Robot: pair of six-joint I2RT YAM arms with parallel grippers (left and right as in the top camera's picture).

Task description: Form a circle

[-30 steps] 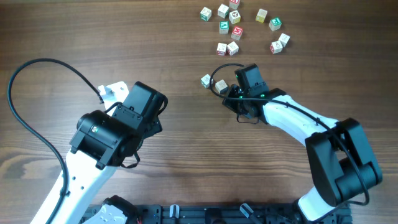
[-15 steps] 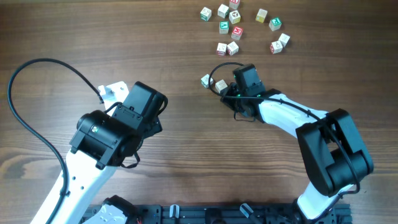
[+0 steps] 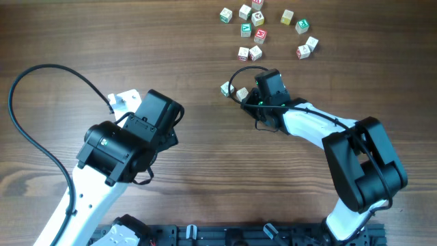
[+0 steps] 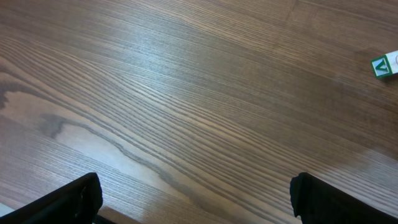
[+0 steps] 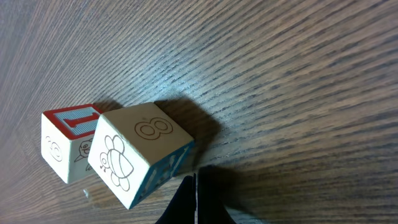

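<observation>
Two small letter cubes sit side by side left of my right gripper [image 3: 250, 100]: a green-marked cube [image 3: 225, 88] and a pale cube [image 3: 242, 94]. Up close, the right wrist view shows a cube with an 8, a bee drawing and a blue side [image 5: 140, 158], touching a red-topped cube [image 5: 62, 146]. My right gripper [image 5: 196, 199] is shut with nothing in it, its tip at that cube's blue side. My left gripper [image 4: 196, 196] is open over bare wood, with a green-lettered cube [image 4: 384, 64] far ahead. No finished circle is in view.
Several more letter cubes lie in a loose cluster [image 3: 259, 36] at the table's far edge, above the right arm. The left arm [image 3: 130, 140] and its black cable [image 3: 41, 68] cover the near left part of the table.
My right arm has crept slightly left toward the two cubes. The left arm has not moved.
</observation>
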